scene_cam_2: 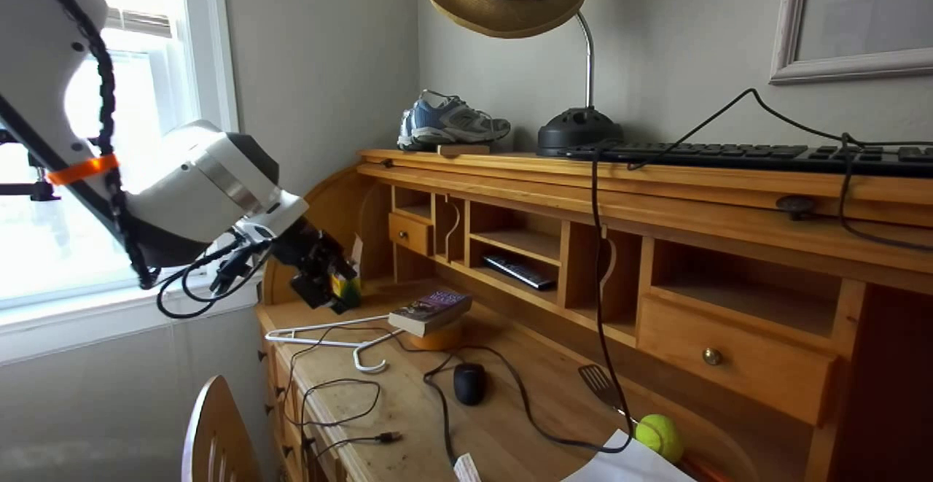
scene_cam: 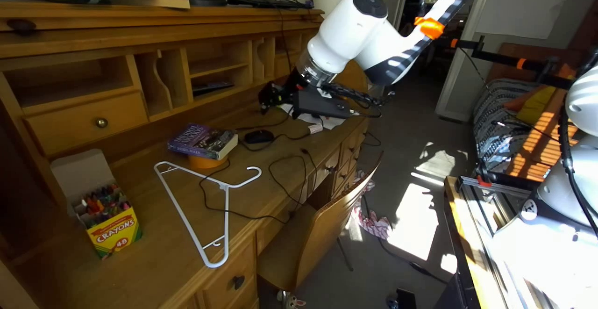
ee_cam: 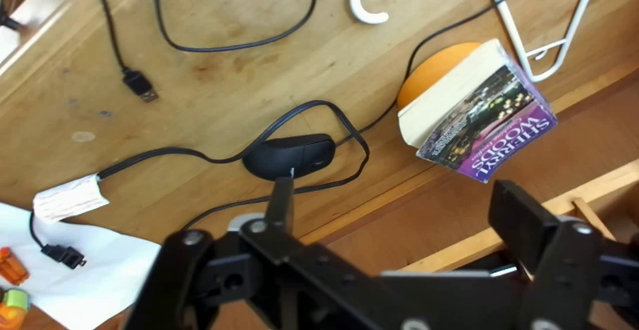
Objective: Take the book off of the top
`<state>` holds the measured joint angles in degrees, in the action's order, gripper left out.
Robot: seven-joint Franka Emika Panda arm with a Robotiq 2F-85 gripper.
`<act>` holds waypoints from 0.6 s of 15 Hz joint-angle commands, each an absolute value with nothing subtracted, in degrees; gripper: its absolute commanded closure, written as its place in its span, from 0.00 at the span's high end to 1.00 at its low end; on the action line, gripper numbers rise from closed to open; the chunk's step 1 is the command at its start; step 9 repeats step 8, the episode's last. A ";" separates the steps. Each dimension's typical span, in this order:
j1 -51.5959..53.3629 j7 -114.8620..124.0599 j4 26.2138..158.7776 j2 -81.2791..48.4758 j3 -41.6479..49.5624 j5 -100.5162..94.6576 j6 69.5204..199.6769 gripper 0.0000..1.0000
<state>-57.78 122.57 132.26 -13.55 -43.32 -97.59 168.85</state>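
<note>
Well, left to right in the wrist view: white paper (ee_cam: pixel 100 270), a black mouse (ee_cam: pixel 289 156), the gripper (ee_cam: pixel 394 192) spread wide, the purple book (ee_cam: pixel 491 125) resting on an orange round object (ee_cam: pixel 437 68) on the desk (ee_cam: pixel 214 95), then the frame of a white hanger (ee_cam: pixel 513 34)

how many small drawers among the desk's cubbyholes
2: in an exterior view, the left drawer, toward the crayon box, and the right drawer, toward the tennis ball; none seems hidden.

White arm (scene_cam: pixel 338 31), orange band (scene_cam: pixel 430 27), black cables (scene_cam_2: pixel 107 99), black 2-fingered claw (ee_cam: pixel 393 193).
</note>
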 commanded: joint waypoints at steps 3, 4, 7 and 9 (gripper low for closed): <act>-58.97 109.39 139.70 -5.34 -40.08 -91.56 176.66 1.00; -56.54 106.13 141.84 -3.03 -35.99 -90.19 179.15 1.00; -53.71 104.08 144.08 0.34 -32.03 -89.25 180.79 1.00; -53.39 104.08 144.16 0.63 -32.00 -89.18 180.79 1.00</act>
